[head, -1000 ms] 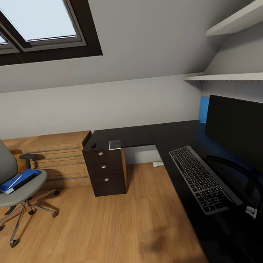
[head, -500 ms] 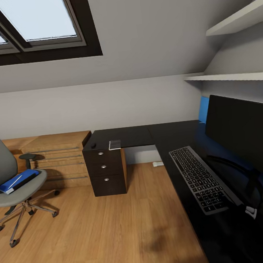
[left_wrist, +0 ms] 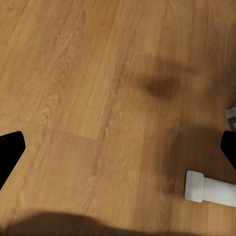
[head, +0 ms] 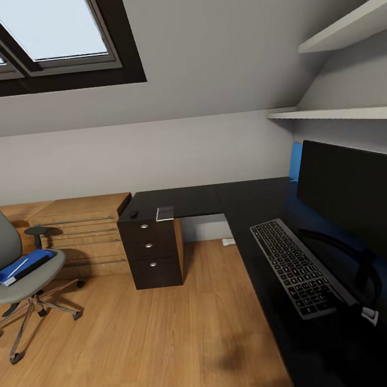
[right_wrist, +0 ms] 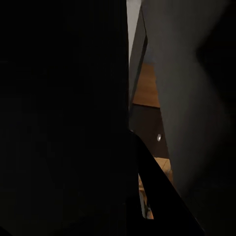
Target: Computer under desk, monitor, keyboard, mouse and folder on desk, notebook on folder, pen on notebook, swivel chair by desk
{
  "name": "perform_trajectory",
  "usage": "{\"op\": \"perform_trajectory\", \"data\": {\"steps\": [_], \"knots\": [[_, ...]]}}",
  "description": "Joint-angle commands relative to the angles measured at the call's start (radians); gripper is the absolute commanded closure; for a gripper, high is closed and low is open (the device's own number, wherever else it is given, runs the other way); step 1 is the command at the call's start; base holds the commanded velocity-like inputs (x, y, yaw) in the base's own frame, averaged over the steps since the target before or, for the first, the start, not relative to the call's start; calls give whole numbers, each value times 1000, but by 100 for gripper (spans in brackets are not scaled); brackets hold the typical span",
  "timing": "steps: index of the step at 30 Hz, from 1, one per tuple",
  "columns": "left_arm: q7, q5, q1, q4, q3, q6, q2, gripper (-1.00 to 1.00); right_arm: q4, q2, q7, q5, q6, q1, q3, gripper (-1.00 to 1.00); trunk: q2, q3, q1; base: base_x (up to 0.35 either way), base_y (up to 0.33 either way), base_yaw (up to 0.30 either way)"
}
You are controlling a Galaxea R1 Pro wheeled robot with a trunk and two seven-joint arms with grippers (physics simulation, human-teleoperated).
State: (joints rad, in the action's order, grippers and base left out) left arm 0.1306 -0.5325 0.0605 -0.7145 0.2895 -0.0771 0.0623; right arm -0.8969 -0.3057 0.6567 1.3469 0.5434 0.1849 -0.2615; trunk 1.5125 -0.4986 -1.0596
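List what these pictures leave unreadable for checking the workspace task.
- Pen: the white streak on the folder in the head view is too small to identify.
- Monitor: cut off by the head view's right edge.
- Right hand: its wrist view is mostly dark; state unreadable.
- Swivel chair: cropped at left edge.

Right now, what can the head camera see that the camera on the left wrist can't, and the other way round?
Head view: the blue folder on the swivel chair, the keyboard and monitor on the black desk, plus the skylight. Left wrist view: a close look straight down, with a white foot bar and the open left gripper's dark fingertips at the picture's edges. Both show the wood floor.
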Motion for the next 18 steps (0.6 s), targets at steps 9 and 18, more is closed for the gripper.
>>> {"op": "perform_trajectory", "data": {"steps": [9, 18], "knots": [[7, -9, 1, -1, 8, -7, 10, -100, 12, 25, 3, 2, 11, 1, 8, 100, 0, -1, 0, 0, -3, 0], [7, -9, 1, 0, 10, -8, 13, -100, 13, 33, 6, 0, 12, 1, 9, 100, -7, 2, 4, 0, 0, 0]]}}
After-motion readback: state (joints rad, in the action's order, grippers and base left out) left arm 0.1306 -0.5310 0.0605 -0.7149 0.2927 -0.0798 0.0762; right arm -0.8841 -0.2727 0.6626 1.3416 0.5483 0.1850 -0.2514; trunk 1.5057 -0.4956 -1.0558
